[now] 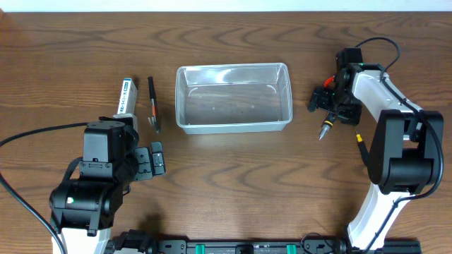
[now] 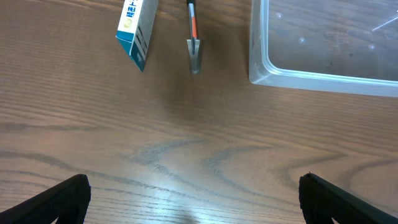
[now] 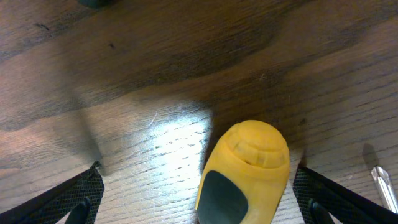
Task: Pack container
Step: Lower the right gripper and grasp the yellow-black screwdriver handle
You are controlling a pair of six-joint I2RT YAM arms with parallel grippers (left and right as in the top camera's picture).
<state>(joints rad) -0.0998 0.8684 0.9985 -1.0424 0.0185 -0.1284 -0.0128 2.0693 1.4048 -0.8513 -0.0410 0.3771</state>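
The container (image 1: 234,97) sits open side up near the middle of the desk (image 1: 233,183), toward its far edge, with its long sides running left to right. My left end effector (image 2: 194,198) hangs high over bare wood on the near left, its jaws spread wide and nothing between them; only the two dark fingertips (image 2: 53,200) show at the bottom corners of my left wrist view. Beyond them lies a blue-and-white box (image 2: 137,28), and just to its right a thin tool (image 2: 193,37) with an orange band and a forked grey tip, the two lying roughly side by side and apart. The container's near-left corner comes next to the right, close to the tool but not touching it. My right end effector (image 3: 198,199) is on the far side of the container, well apart from the left one, and it too stands spread wide. A yellow handle (image 3: 249,155) with a dark inlay lies on the desk between its fingers (image 3: 62,199), nearer the right one, and in the wrist view neither finger is touching it (the lower edge of the picture cuts the handle off). A slim metal tip (image 3: 380,183) shows at the right edge of that view; I cannot tell which tool it belongs to.
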